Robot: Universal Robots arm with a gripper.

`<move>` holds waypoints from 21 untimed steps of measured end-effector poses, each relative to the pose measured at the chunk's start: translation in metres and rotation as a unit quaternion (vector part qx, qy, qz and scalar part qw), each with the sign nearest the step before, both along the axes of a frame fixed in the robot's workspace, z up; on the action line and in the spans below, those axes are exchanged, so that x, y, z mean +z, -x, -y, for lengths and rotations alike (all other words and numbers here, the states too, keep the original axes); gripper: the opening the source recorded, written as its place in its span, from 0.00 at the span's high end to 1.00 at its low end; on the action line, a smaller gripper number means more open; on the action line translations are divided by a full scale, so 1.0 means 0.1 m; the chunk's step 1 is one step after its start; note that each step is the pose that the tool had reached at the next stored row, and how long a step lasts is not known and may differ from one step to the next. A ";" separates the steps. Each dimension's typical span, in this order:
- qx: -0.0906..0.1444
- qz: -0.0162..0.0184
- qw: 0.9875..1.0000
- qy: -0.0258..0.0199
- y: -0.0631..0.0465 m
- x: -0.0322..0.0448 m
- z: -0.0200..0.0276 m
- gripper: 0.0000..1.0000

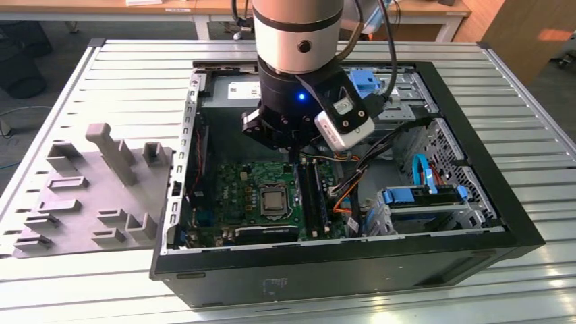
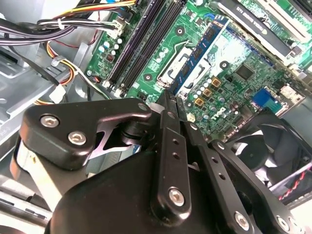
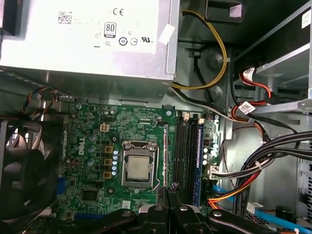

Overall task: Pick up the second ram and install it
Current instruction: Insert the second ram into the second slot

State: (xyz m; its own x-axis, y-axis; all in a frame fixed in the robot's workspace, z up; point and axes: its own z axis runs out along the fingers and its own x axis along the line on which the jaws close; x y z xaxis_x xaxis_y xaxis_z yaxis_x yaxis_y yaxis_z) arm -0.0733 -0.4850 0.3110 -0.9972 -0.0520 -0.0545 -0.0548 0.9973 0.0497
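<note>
The second ram (image 2: 200, 48) is a slim blue board with dark chips. My gripper (image 2: 171, 100) is shut on one end of it, and the stick reaches out from the fingertips over the green motherboard (image 2: 253, 63). In the first wrist view the ram (image 3: 165, 156) shows edge-on as a thin line beside the CPU socket (image 3: 138, 168), rising from the gripper (image 3: 167, 195). The black slot strips (image 3: 185, 156) lie just beside it, and a blue stick (image 3: 200, 161) sits in one of them. In the exterior view the gripper (image 1: 293, 150) hangs inside the open PC case above the motherboard (image 1: 261, 202).
A silver power supply (image 3: 87, 44) borders the board. A black fan (image 3: 24, 180) is at one side, and cable bundles (image 3: 258, 165) crowd the other side by the drive bays (image 1: 423, 199). A grey moulded fixture (image 1: 90, 196) lies on the table at the exterior view's left.
</note>
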 end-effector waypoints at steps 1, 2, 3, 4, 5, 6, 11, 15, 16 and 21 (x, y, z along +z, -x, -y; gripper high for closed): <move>0.000 0.000 1.000 0.000 0.00 -0.001 0.000 0.88; 0.000 0.000 1.000 0.000 0.00 -0.001 0.000 0.88; 0.000 0.000 1.000 0.000 0.00 -0.001 0.000 0.88; 0.000 0.000 1.000 0.000 0.00 -0.001 0.000 0.88; 0.000 0.000 1.000 0.000 0.00 -0.002 0.000 0.88; 0.000 0.000 1.000 0.000 -0.01 -0.004 0.000 0.88; 0.000 0.000 1.000 0.000 -0.08 -0.007 0.000 0.88; 0.000 0.000 1.000 0.000 -0.14 -0.012 0.000 0.88; 0.000 0.000 1.000 0.000 -0.15 -0.015 0.000 0.88; 0.000 0.000 1.000 0.000 -0.18 -0.205 0.000 0.88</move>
State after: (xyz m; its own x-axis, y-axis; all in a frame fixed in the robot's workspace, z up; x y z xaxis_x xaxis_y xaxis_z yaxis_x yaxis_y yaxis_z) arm -0.0549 -0.4850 0.2905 -0.9972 -0.0521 -0.0544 -0.0548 0.9973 0.0494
